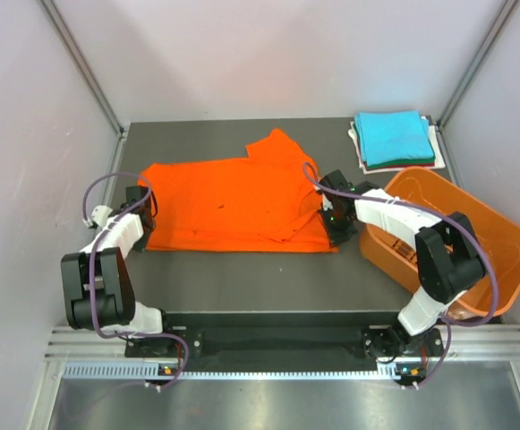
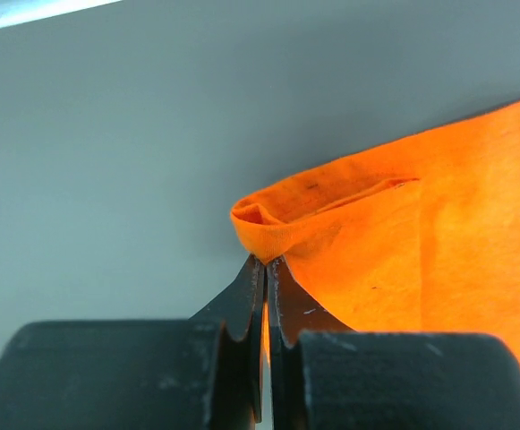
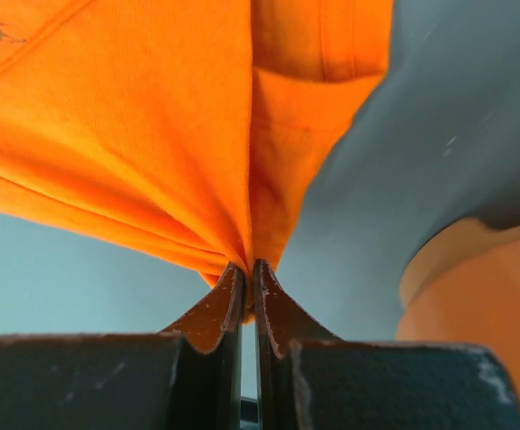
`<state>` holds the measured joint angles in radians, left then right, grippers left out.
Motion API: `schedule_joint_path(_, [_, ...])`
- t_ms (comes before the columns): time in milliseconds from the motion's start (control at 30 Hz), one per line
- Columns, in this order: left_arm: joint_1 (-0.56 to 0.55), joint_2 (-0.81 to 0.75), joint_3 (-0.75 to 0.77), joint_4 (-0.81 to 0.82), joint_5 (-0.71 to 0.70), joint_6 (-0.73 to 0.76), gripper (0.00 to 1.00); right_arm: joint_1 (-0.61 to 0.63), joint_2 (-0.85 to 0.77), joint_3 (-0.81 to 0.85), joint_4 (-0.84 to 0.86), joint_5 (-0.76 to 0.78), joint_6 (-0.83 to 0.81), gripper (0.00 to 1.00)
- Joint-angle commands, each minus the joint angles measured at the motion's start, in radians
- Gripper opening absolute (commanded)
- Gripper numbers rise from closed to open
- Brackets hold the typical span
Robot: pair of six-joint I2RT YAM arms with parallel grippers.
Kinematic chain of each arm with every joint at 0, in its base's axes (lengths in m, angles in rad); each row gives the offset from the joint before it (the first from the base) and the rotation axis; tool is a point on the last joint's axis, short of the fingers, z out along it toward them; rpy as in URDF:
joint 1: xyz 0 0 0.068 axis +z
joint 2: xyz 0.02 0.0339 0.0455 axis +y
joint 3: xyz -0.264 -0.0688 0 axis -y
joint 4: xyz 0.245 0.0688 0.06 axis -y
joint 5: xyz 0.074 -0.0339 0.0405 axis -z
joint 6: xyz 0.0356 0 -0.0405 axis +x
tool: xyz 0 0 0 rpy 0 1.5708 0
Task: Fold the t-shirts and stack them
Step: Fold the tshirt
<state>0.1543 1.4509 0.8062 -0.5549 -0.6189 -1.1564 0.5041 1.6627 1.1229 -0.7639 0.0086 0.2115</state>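
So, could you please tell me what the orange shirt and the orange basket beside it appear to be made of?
The orange shirt: soft matte knit cloth, probably cotton jersey; it bunches into folds where pinched. The orange basket: rigid, glossy moulded plastic, judging by its smooth rim holding shape.

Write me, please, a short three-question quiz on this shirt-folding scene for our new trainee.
1. True or false: the left pincer and the right pincer are both shut on the orange shirt.
2. The top shirt of the folded pile is: A turquoise, B white, C black.
3. Fill in: the basket sits on the robot's ___ side.
Key: 1 true; 2 A; 3 right.
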Motion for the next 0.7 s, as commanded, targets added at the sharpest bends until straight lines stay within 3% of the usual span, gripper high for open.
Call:
schedule_joint_path(0, [0.007, 0.002, 0.021, -0.027, -0.084, 0.084, 0.00, 0.042, -0.070, -0.041, 0.000, 0.044, 0.035, 0.00])
schedule_joint_path(233, [0.008, 0.094, 0.027, -0.131, -0.080, 0.049, 0.00, 0.086, -0.103, -0.115, 0.023, 0.071, 0.091, 0.00])
schedule_joint_path(333, [0.008, 0.124, 0.033, -0.184, -0.096, 0.028, 0.01, 0.091, -0.101, -0.118, 0.023, 0.082, 0.101, 0.05])
schedule_joint_path(433, [0.007, 0.152, 0.073, -0.252, -0.094, 0.018, 0.18, 0.088, -0.101, -0.085, -0.003, 0.090, 0.103, 0.20])
schedule_joint_path(567, [0.007, 0.138, 0.186, -0.324, -0.120, 0.038, 0.28, 0.090, -0.109, 0.021, -0.072, 0.174, 0.164, 0.30])
schedule_joint_path(600, [0.007, 0.131, 0.201, -0.324, -0.116, 0.049, 0.37, 0.090, -0.106, 0.049, -0.081, 0.192, 0.190, 0.31])
schedule_joint_path(667, [0.007, 0.102, 0.227, -0.316, -0.099, 0.073, 0.41, 0.090, -0.098, 0.113, -0.086, 0.231, 0.280, 0.34])
